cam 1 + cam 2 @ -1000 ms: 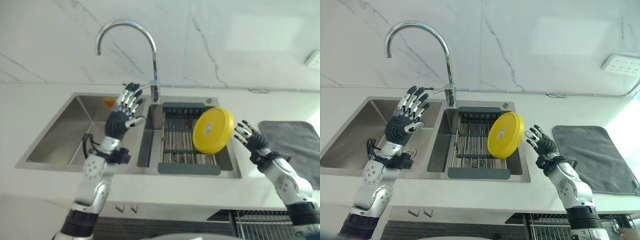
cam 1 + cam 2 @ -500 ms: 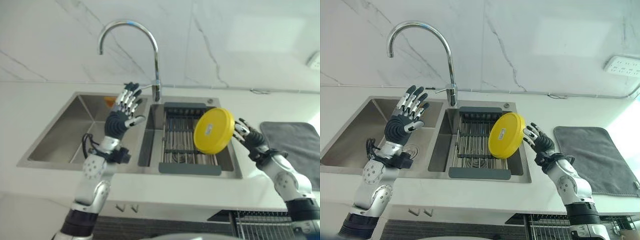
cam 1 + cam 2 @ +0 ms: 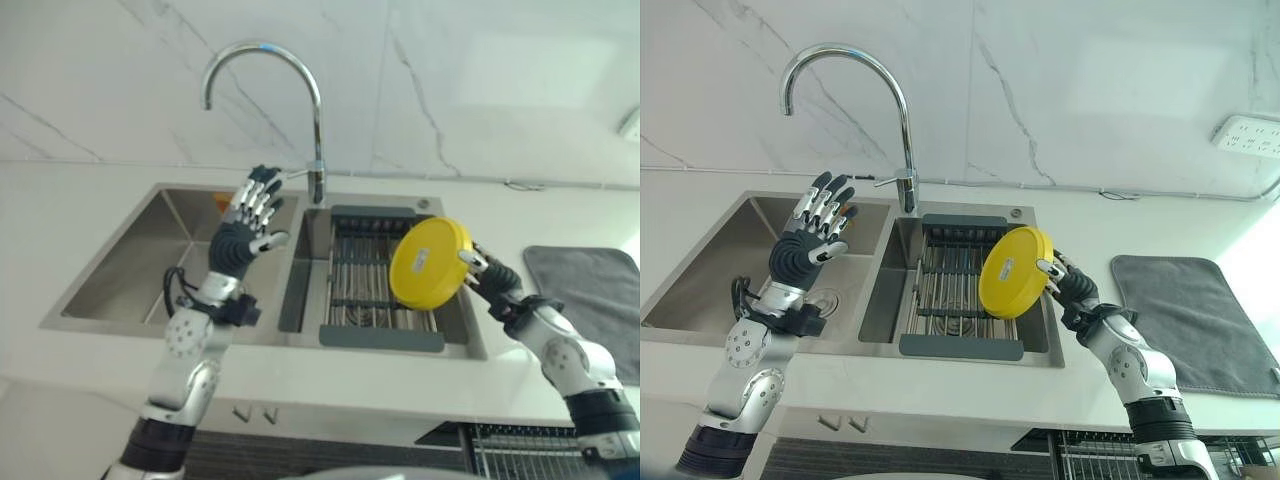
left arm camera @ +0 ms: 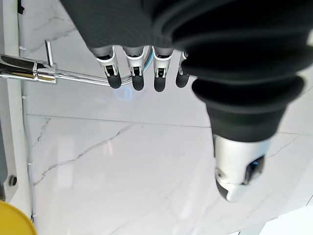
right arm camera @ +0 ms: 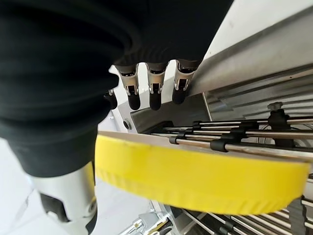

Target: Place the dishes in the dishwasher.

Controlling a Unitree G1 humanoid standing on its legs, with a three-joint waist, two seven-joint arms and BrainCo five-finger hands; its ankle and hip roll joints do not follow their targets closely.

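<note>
A round yellow plate stands on edge, tilted, in the grey dish rack over the sink's right basin. My right hand is at the plate's right rim. Its thumb lies on the front face and its fingers reach behind the plate. In the right wrist view the fingers are straight and stand apart from the plate's rim, which sits between them and the thumb. My left hand is held up over the sink's left basin, fingers spread and straight, holding nothing.
A tall curved faucet rises behind the sink's divider. The left basin holds a small orange item at its back. A dark grey mat lies on the counter at right. A wire dishwasher rack shows below the counter edge.
My right hand has moved left from beside the plate to its rim, the thumb now over the front face. The plate and left hand have kept their places.
</note>
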